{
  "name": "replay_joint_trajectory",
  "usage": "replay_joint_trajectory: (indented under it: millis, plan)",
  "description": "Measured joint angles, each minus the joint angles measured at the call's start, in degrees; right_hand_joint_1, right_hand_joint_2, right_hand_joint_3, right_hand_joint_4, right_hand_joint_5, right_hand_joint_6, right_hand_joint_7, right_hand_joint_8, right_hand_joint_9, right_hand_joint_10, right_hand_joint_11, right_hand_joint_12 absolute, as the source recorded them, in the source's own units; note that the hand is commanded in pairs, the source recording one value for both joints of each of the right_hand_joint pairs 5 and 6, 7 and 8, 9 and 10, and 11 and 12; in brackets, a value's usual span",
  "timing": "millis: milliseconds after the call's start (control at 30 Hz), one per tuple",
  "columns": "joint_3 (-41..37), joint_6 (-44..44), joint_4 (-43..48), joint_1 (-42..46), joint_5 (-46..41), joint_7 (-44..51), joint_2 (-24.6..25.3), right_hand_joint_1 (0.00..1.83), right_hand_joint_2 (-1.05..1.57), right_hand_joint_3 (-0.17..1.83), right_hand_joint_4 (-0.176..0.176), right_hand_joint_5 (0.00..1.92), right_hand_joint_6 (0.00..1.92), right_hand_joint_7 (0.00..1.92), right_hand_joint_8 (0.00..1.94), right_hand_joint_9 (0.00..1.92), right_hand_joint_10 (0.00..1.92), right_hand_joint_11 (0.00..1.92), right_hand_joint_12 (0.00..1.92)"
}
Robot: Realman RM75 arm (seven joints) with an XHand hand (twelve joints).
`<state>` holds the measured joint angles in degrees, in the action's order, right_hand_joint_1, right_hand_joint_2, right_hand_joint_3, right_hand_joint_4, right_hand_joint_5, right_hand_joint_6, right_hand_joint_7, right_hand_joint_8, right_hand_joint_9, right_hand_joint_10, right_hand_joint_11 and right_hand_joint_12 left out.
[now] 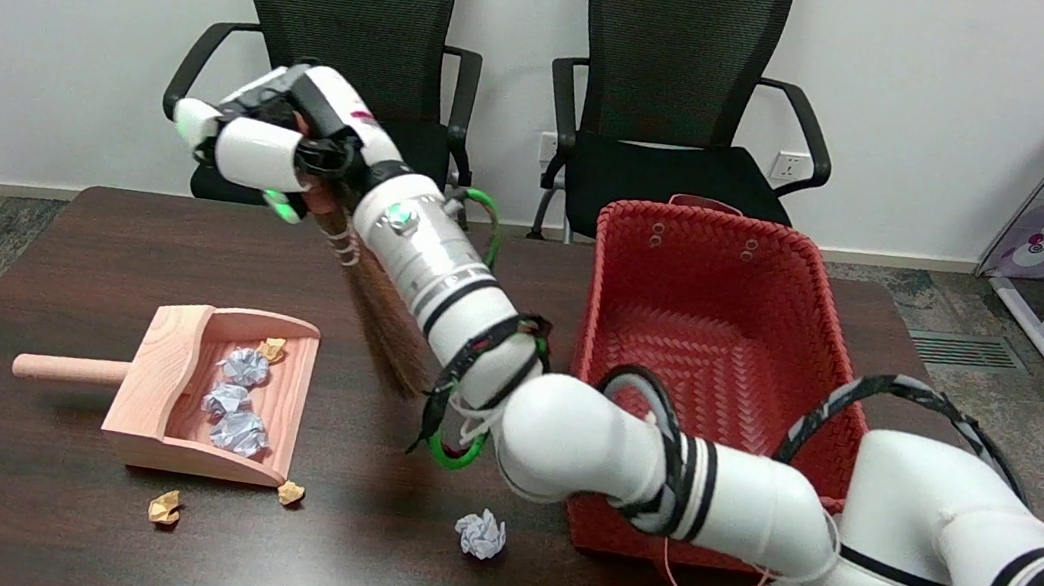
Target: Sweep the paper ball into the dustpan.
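the pale wooden dustpan with a round handle lies on the dark brown table, its handle toward the left and its open mouth toward the right and the near edge. inside it are three crumpled white paper balls in a row and one small crumpled tan paper ball at the far corner. just outside the mouth of the dustpan, a second small tan paper ball rests on the table, touching or almost touching the front lip. a third tan paper ball lies a little to the left of it, near the front wall of the dustpan. a white crumpled paper ball lies on the table, well apart from the dustpan, just beside the red woven plastic basket. no loose thing shows inside the basket.

the right hand is raised above the far side of the table. its fingers are curled around the handle of a small brown straw broom, whose bristles hang down behind the forearm, to the right of the dustpan.
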<state>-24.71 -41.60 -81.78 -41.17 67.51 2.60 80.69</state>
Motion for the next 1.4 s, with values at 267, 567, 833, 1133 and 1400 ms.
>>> replay_joint_trajectory:
  millis: [267, 567, 833, 1133, 1400]
  plan:
    - [-0.1, -10.4, -7.7, 4.4, -4.8, 11.6, -1.1, 1.04, 1.57, 1.31, 0.176, 1.92, 1.92, 1.92, 1.92, 1.92, 1.92, 1.92, 1.92]
    - [0.0, -19.9, -14.4, 10.5, -6.6, 19.9, -1.1, 1.04, 1.57, 1.31, 0.176, 1.92, 1.92, 1.92, 1.92, 1.92, 1.92, 1.92, 1.92]
    - [0.0, -25.4, -18.9, 16.2, -4.6, 25.7, 0.1, 1.05, 1.57, 1.29, 0.176, 1.92, 1.92, 1.92, 1.92, 1.92, 1.92, 1.92, 1.92]
    - [-0.2, -28.7, -22.6, 21.4, -1.5, 31.3, 1.3, 1.06, 1.57, 1.22, 0.176, 1.92, 1.92, 1.92, 1.92, 1.92, 1.92, 1.92, 1.92]
    - [-0.1, -30.5, -24.9, 24.8, 0.7, 34.8, 2.1, 1.06, 1.57, 1.20, 0.176, 1.92, 1.92, 1.92, 1.92, 1.92, 1.92, 1.92, 1.92]
